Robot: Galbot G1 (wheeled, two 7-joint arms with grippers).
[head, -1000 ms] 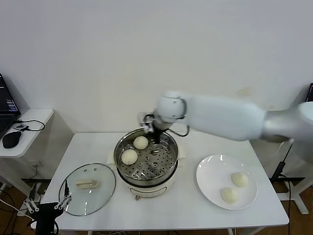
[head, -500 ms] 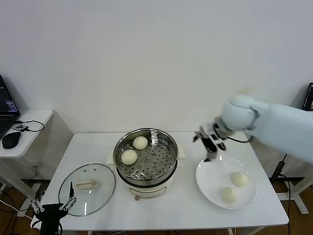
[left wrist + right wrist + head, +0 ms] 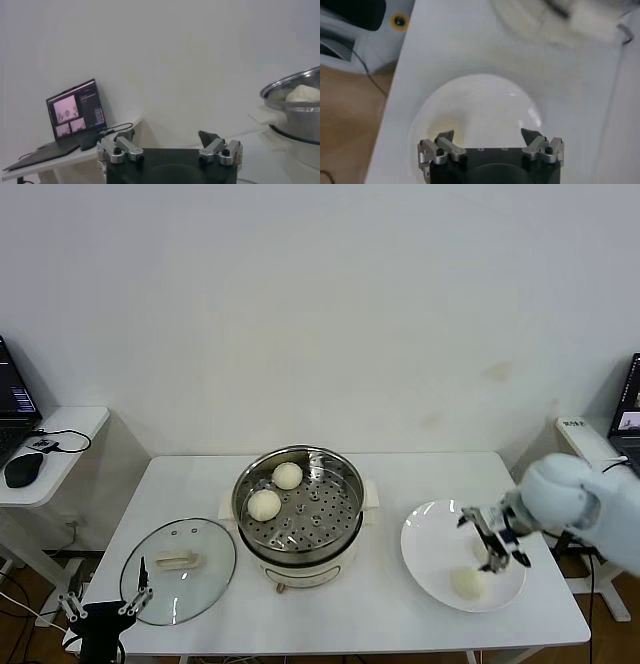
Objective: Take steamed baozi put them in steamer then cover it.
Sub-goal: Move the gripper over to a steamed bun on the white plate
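The steamer stands mid-table with two steamed baozi on its perforated tray. Two more baozi lie on the white plate at the right. My right gripper hangs open and empty just above the plate's right half, hiding what lies under it; its wrist view looks down on the plate between the open fingertips. The cover lies flat on the table to the steamer's left. My left gripper is parked, open, off the table's front left corner.
A side desk at the far left carries a laptop, a mouse and cables. The left wrist view shows the steamer's rim with a baozi inside. A wall stands close behind the table.
My right arm swung from over the steamer's back rim across to the right and came down over the plate, gripper open throughout. The left gripper barely shifted.
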